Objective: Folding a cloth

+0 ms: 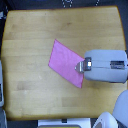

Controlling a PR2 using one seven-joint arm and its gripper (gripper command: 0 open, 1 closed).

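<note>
The cloth [65, 62], thin, light and limp, lies flat at frame centre; the gripper [79, 66] sits at its right corner, a sensible hold, finger opening unreadable

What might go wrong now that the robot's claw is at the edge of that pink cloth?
1. The gripper meets the cloth only at its edge on the exterior view's right, so a thin hold could slip loose once it pulls.
2. The cloth lies flat and askew on the wooden table, so dragging may slide or bunch the whole sheet rather than fold it.
3. The picture is too blurred to tell whether the jaws have closed.
</note>
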